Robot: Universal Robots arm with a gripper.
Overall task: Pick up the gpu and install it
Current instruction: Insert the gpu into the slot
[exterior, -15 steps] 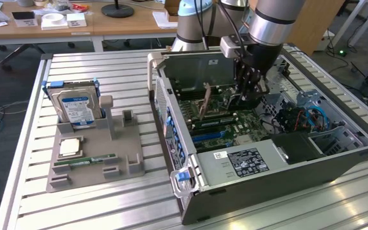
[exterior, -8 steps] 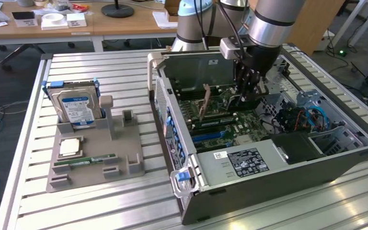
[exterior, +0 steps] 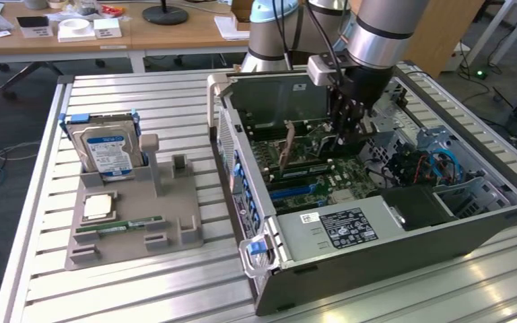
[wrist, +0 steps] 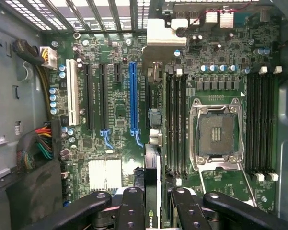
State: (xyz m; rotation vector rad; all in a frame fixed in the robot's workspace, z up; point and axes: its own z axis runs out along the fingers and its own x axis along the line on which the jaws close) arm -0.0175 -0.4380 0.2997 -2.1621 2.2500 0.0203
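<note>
Exterior view: reaches down into the open case (exterior: 393,259), gripper (exterior: 344,138) low over the motherboard (exterior: 303,175), well apart from the tray (exterior: 164,208) where hard drive (exterior: 106,148) and RAM stick (exterior: 119,225) sit.

Wrist view: clamps the gpu (wrist: 152,182) by its flat faces, fingers (wrist: 132,211) either side, so the card hangs edge-on, connector edge toward the board for a straight push. Turns what seems its silver bracket (wrist: 167,33) toward the case's vented end. Hovers just beside the blue slot (wrist: 133,96), between it and the RAM slots (wrist: 175,120); probably not seated yet.
</note>
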